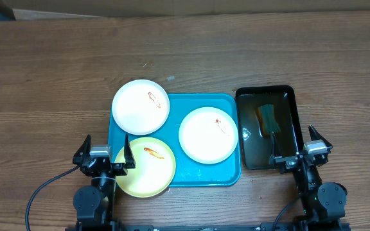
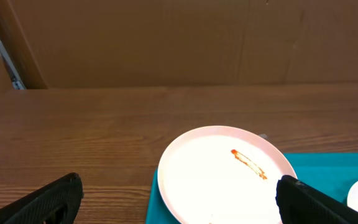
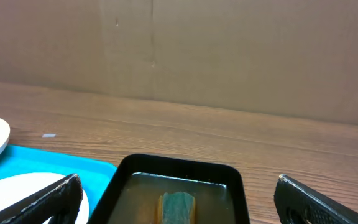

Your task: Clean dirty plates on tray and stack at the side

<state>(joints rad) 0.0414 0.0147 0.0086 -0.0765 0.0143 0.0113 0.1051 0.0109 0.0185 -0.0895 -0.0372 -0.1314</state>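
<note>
Gaping wide, both pairs of fingers (image 2: 53,200) hold nothing. The left gripper (image 1: 106,146) hangs at the near edge of the table (image 1: 44,77), its inner finger over the rim of the pale yellow plate (image 1: 148,168). The right gripper (image 1: 295,146) hangs at the near end of the black tray (image 1: 265,90), where a sponge (image 1: 268,120) lies in murky liquid.

The nearest hazard is probably that left inner finger. A straight descent would likely land on the yellow plate's edge and tip or skid it, because the plate overhangs the near left corner of the turquoise tray (image 1: 185,174) and is only partly supported. The far white plate (image 1: 140,106) overhangs the tray's far left corner in the same way, so a sideways wipe could push it off onto the wood. Flat, thin plates also offer little to pinch, so a grip at the rim may slip. A soaked sponge could drip across the table and tray on its way over, and wiping one-handed may just slide a plate rather than clean it.

All three plates look unwiped. Each carries a short orange-red streak: near the far white plate's right side, on the upper right of the second white plate (image 1: 208,135), which sits fully inside the tray, and near the yellow plate's middle. No stack is begun at the side.
</note>
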